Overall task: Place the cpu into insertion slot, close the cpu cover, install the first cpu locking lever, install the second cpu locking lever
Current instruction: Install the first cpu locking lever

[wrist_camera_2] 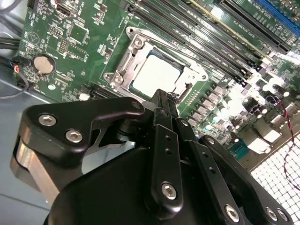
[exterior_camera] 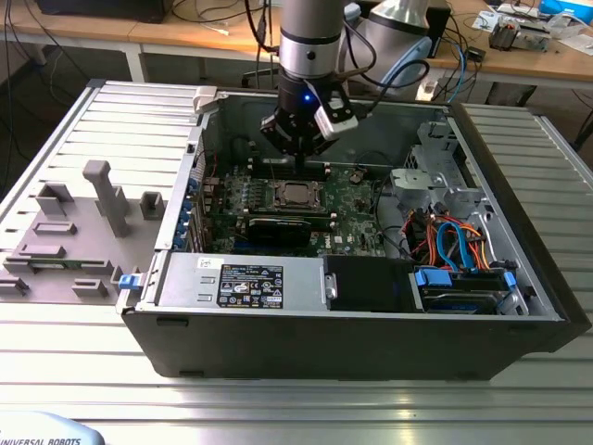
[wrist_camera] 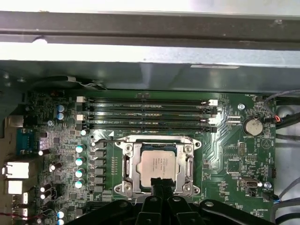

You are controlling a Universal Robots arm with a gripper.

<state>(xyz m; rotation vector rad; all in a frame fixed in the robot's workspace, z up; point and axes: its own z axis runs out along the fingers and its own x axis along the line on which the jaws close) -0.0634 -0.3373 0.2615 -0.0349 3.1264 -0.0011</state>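
The cpu (wrist_camera: 157, 163) lies flat in the insertion slot (wrist_camera: 194, 145) on the green motherboard, silver top up. Around it lies the cpu cover (wrist_camera: 127, 161), a silvery frame that looks folded down, with the chip showing through its window. A thin wire locking lever (wrist_camera_2: 164, 47) runs along one side of the socket. My gripper (wrist_camera: 161, 183) hangs just above the socket's edge, its black fingers (wrist_camera_2: 165, 140) pressed together and nothing visible between them. In the exterior view the gripper (exterior_camera: 301, 158) is inside the open case, over the cpu (exterior_camera: 296, 194). The second wrist view shows the cpu (wrist_camera_2: 157, 75) just beyond the fingertips.
Long black memory slots (wrist_camera: 147, 112) run beside the socket, with the case wall (wrist_camera: 140, 70) behind them. A coin battery (wrist_camera: 253, 125) sits on the board. A black graphics card (exterior_camera: 278, 229), power supply (exterior_camera: 241, 278) and drive cables (exterior_camera: 454, 236) fill the case. A grey fixture (exterior_camera: 102, 199) stands outside.
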